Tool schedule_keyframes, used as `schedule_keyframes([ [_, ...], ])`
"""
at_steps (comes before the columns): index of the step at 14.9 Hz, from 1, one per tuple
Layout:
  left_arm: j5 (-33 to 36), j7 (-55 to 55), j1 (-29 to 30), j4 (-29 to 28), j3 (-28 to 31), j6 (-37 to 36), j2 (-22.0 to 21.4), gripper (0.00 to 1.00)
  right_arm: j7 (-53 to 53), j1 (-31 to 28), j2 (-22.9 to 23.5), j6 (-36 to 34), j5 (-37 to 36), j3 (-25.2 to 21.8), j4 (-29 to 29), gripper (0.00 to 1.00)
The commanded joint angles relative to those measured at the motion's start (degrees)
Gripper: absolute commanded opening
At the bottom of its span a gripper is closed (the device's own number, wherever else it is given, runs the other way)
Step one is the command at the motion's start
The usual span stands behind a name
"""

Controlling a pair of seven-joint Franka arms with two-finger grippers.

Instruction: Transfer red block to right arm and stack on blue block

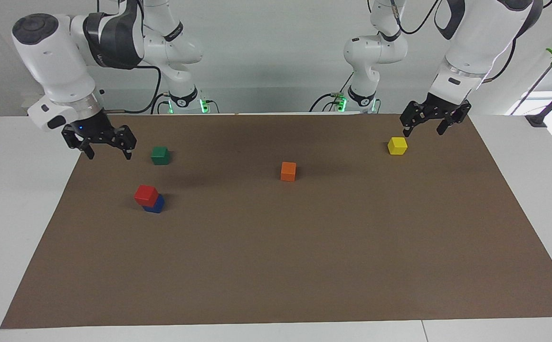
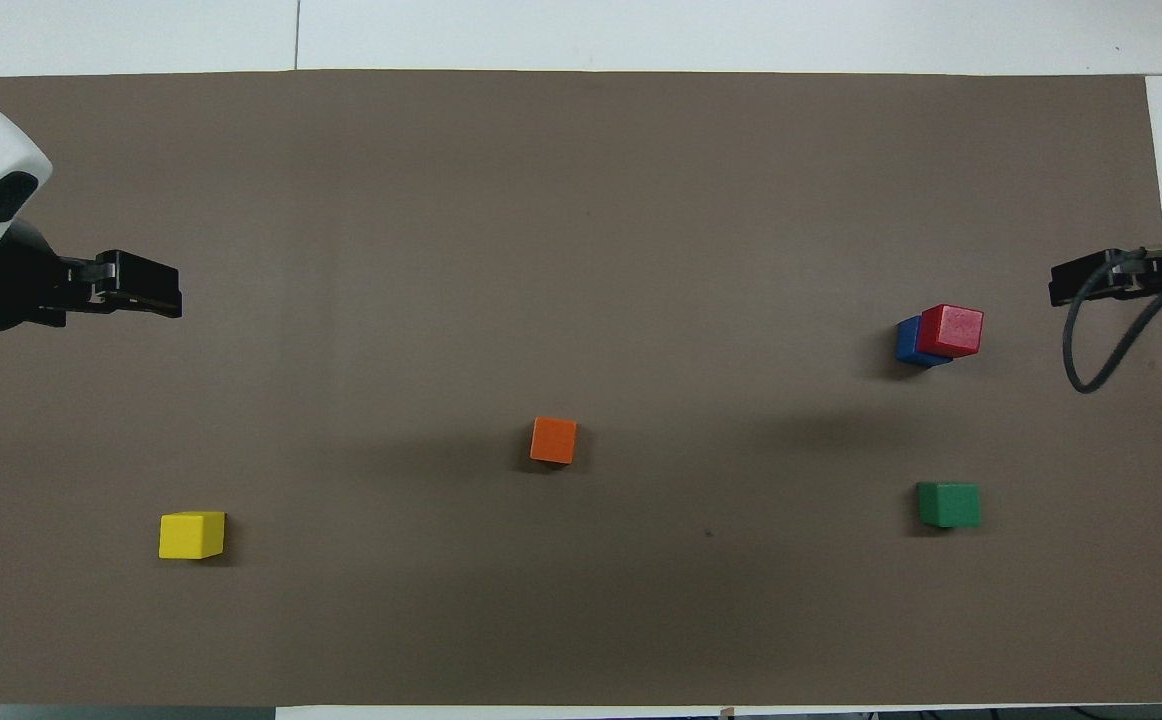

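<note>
The red block [image 1: 146,194] sits on top of the blue block [image 1: 155,205], slightly offset, toward the right arm's end of the brown mat; the stack also shows in the overhead view, red [image 2: 952,330] on blue [image 2: 910,341]. My right gripper [image 1: 108,153] hangs open and empty above the mat's edge, apart from the stack; it also shows in the overhead view [image 2: 1076,283]. My left gripper [image 1: 423,131] hangs open and empty above the mat next to the yellow block [image 1: 397,145]; it also shows in the overhead view [image 2: 156,290].
A green block [image 1: 160,155] lies nearer to the robots than the stack. An orange block [image 1: 288,171] lies mid-mat. The brown mat [image 1: 304,266] covers most of the white table.
</note>
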Motion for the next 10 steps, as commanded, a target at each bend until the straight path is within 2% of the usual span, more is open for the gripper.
schedule_keyframes([
  [1, -0.38, 0.55, -0.18, -1.17, 0.48, -0.03, -1.34, 1.00, -3.52, -0.94, 0.38, -8.72, -0.05, 0.42, 6.56, 1.00],
  [4, -0.29, 0.55, -0.18, -1.17, 0.48, -0.03, -1.34, 1.00, -3.70, -1.64, 0.46, -13.93, 0.82, 0.51, 8.95, 1.00],
  [10, -0.29, 0.55, -0.18, -1.17, 0.48, -0.03, -1.34, 1.00, -3.70, -2.25, 0.55, -10.34, 1.88, 0.51, 8.95, 1.00],
])
